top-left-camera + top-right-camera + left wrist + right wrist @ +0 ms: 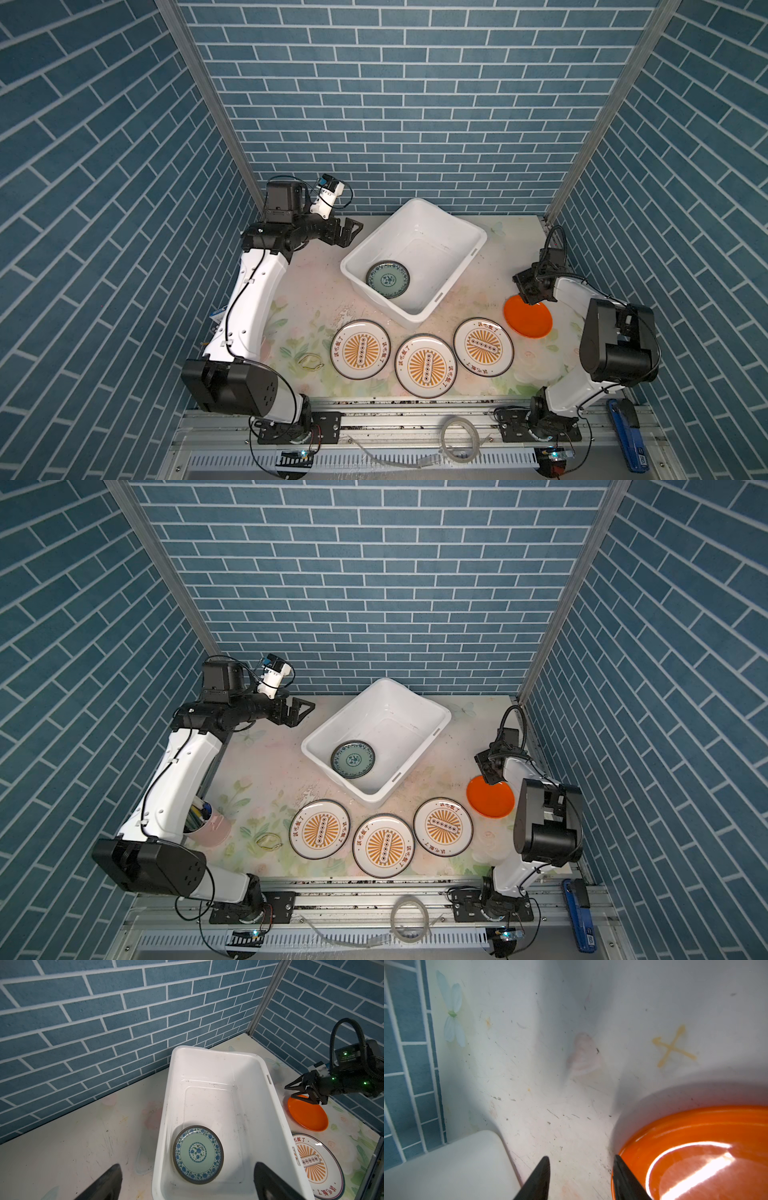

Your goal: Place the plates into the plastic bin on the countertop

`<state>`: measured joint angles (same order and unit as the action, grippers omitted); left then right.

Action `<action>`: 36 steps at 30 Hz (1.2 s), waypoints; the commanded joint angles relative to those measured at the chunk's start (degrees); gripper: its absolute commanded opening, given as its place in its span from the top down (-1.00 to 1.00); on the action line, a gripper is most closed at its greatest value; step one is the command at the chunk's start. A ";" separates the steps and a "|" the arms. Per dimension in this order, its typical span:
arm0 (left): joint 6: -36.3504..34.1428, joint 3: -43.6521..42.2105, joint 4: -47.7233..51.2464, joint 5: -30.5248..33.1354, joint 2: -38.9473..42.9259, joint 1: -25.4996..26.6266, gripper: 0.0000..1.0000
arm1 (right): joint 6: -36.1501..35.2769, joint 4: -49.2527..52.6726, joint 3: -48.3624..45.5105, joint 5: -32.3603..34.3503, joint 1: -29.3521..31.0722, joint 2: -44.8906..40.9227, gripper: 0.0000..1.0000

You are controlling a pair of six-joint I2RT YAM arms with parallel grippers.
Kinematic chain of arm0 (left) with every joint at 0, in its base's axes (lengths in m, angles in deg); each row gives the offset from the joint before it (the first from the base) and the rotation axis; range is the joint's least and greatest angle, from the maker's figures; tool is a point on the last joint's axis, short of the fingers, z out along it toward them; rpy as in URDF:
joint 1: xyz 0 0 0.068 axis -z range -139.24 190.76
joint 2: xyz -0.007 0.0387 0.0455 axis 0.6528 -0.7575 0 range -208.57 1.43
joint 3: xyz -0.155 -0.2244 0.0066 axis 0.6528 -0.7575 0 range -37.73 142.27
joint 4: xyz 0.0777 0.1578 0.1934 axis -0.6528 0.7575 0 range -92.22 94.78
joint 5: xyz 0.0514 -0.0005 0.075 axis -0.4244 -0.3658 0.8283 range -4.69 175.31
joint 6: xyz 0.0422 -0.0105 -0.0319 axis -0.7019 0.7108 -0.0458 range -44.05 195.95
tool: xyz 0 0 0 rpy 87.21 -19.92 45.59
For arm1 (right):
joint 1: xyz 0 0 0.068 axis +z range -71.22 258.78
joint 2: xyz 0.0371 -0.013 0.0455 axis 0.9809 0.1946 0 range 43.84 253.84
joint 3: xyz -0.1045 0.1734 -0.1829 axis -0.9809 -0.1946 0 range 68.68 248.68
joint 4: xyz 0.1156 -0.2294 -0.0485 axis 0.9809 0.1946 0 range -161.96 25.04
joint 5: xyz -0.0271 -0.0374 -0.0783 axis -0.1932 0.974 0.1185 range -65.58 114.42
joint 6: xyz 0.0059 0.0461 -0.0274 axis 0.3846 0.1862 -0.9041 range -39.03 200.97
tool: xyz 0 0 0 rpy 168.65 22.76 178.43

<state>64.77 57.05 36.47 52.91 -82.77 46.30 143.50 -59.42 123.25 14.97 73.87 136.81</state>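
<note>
Three sunburst plates lie nearest on the tabletop; the teal-patterned plate sits in the plastic bin. Right pincer, part-open, straddles the orange plate rim: seat one finger beneath before closing. Left pincer hangs wide open, empty.

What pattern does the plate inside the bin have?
Teal with blue floral pattern, clearest in the left wrist view.

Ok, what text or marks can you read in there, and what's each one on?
"该吃饭了": twice on the left sunburst plate, middle sunburst plate and right sunburst plate.
"X": orange mark on the countertop.
Label on the right wrist camera: too small to read.
</note>
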 commanded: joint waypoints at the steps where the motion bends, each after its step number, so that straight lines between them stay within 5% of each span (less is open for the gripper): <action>1: -0.50 -0.32 -0.25 0.15 1.50 0.26 -0.99 | -2.43 3.36 -0.26 2.63 -0.40 -5.93 0.00; 11: -0.40 -0.38 -0.42 -1.11 0.93 0.26 -0.99 | -4.88 23.67 -5.48 11.30 -7.75 -24.32 -0.05; 15: -0.38 -1.10 -0.71 -1.85 0.78 0.24 -0.99 | -3.57 25.83 -10.22 9.18 -13.88 -29.29 -0.07; 25: -0.07 -1.69 -1.88 -2.24 0.79 0.26 -0.99 | -5.67 22.78 -15.62 0.67 -21.44 -28.14 -0.02; 36: 0.19 -2.38 -2.12 -1.87 1.15 0.17 -0.99 | -8.73 16.37 -18.87 -5.10 -23.01 -24.58 0.12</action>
<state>64.82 54.95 35.08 51.60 -82.75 46.30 136.68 -40.84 105.50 12.28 51.12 111.50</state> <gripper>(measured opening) 0.995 0.441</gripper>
